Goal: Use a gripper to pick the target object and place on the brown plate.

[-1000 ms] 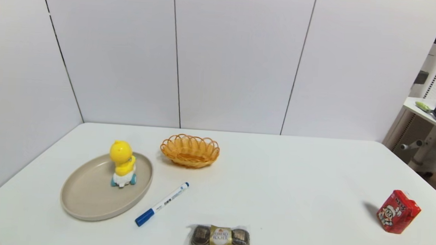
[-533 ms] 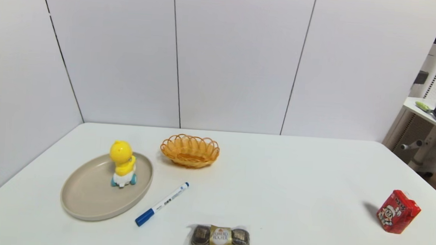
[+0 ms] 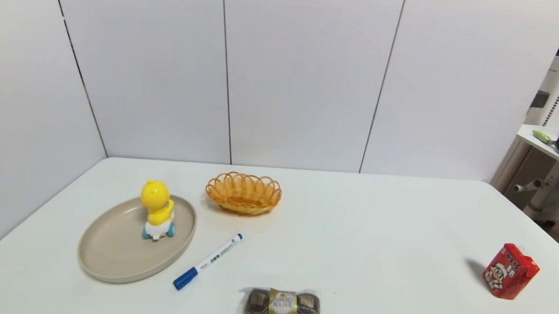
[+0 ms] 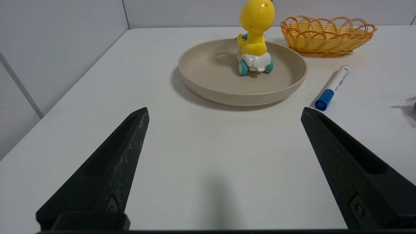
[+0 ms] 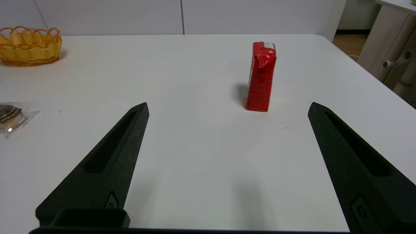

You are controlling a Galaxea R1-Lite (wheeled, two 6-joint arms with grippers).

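Left of frame, the light, slippery toy duck [image 3: 158, 210] stands on the brown plate [image 3: 108, 256]; I'd pinch its narrow yellow body, my left end effector [image 4: 224, 113] spread wide.

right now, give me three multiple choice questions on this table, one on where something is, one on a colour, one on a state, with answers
1. Where is the toy duck?
A. in the basket
B. standing on the plate
C. beside the red carton

2. What colour is the cap of the marker?
A. blue
B. green
C. black

3. How is the left gripper?
A. shut on the duck
B. shut on the marker
C. open, holding nothing

Answers:
1. B: the duck stands upright inside the rim of the plate, while the basket sits apart behind it and the red carton is far over on the robot's right.
2. A: the cap end nearest the robot is blue, the barrel white.
3. C: in the left wrist view its fingers are spread wide over bare table, short of the plate; the right gripper is likewise open, facing the carton.
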